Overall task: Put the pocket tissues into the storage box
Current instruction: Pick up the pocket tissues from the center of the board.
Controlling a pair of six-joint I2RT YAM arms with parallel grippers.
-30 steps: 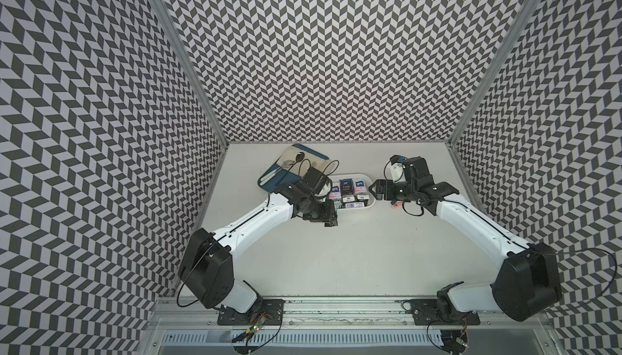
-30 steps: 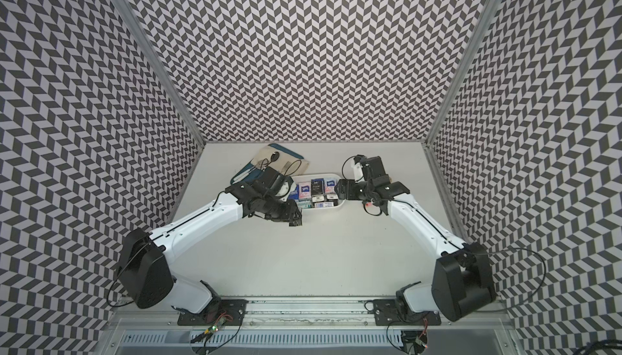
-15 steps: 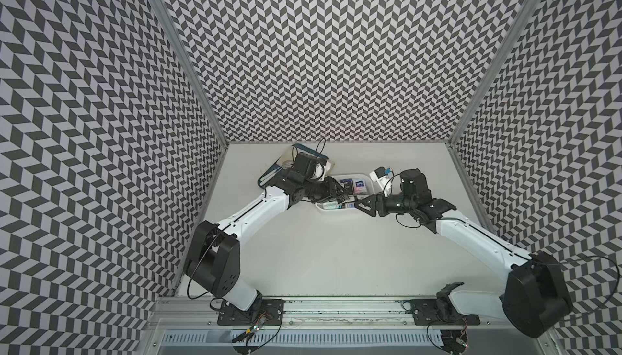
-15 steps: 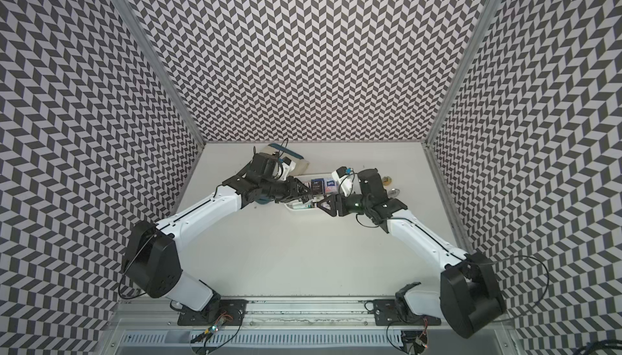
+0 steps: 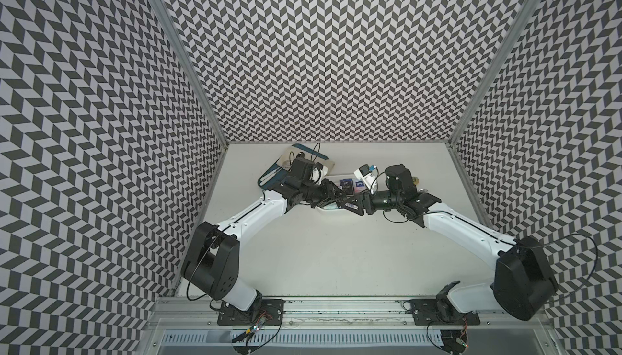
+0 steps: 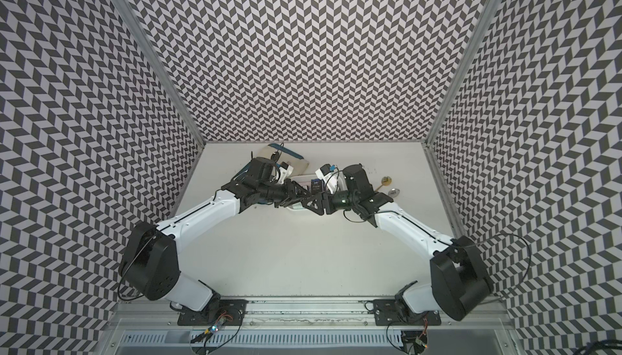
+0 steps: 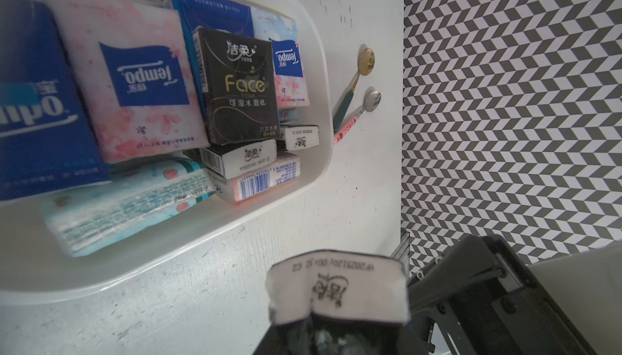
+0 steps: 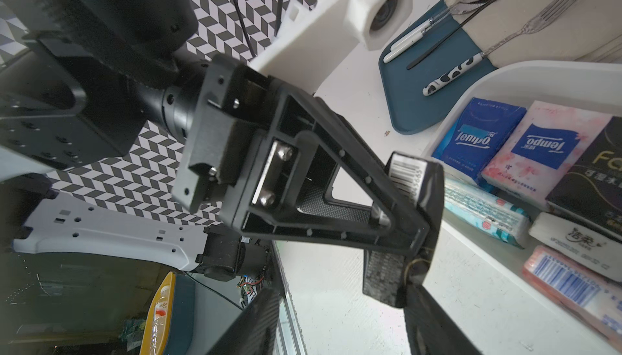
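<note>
My left gripper (image 7: 336,331) is shut on a black pocket tissue packet (image 7: 336,289), white end up, held above the table just in front of the storage box (image 7: 323,101). The white tub holds several pocket tissues: a black "Face" one (image 7: 235,84), a pink one (image 7: 134,77), blue and teal ones. My right gripper (image 8: 341,292) is open, its fingers (image 8: 434,319) reaching under that same packet (image 8: 407,171). In a top view the left gripper (image 5: 351,199) and right gripper (image 5: 345,204) meet tip to tip over the box's front edge (image 5: 328,209).
A blue tray (image 8: 420,101) with beige cloth and cutlery lies just left of the box, also seen in a top view as the tray (image 5: 272,175). Two spoons (image 7: 356,80) lie on the table right of the box. Patterned walls close in three sides.
Both arms swung in from either side of the box and now meet tip to tip at its front edge. The right jaws have narrowed somewhat. The left stays shut on its packet.
</note>
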